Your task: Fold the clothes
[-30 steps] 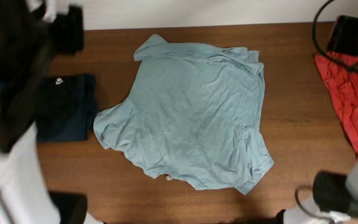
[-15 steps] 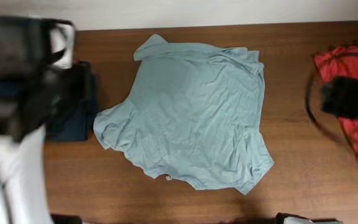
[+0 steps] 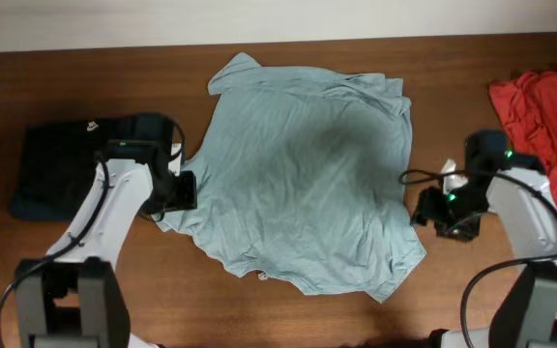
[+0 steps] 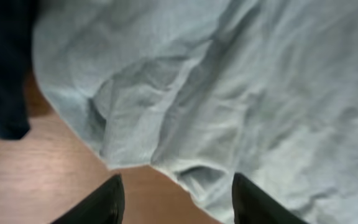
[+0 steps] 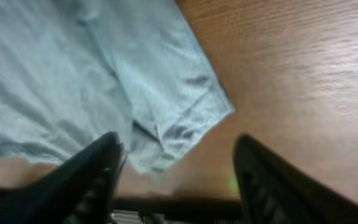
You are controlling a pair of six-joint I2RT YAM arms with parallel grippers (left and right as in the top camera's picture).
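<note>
Both arms have swung in from the edges. The left tool (image 3: 180, 189) is at one sleeve of the grey-blue T-shirt (image 3: 303, 174) and the right tool (image 3: 435, 209) beside the other, fingers apart on both, gripping nothing. The shirt lies spread mid-surface (image 3: 453, 77). Grasping step, I'd say; next, pinch both sleeves. Brown wood, navy garment (image 3: 56, 174) left, red garment (image 3: 540, 106) right, pale wall (image 3: 259, 19) behind.

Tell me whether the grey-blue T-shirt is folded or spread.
Spread: the grey-blue T-shirt lies open and wrinkled on the table, both sleeves out.
</note>
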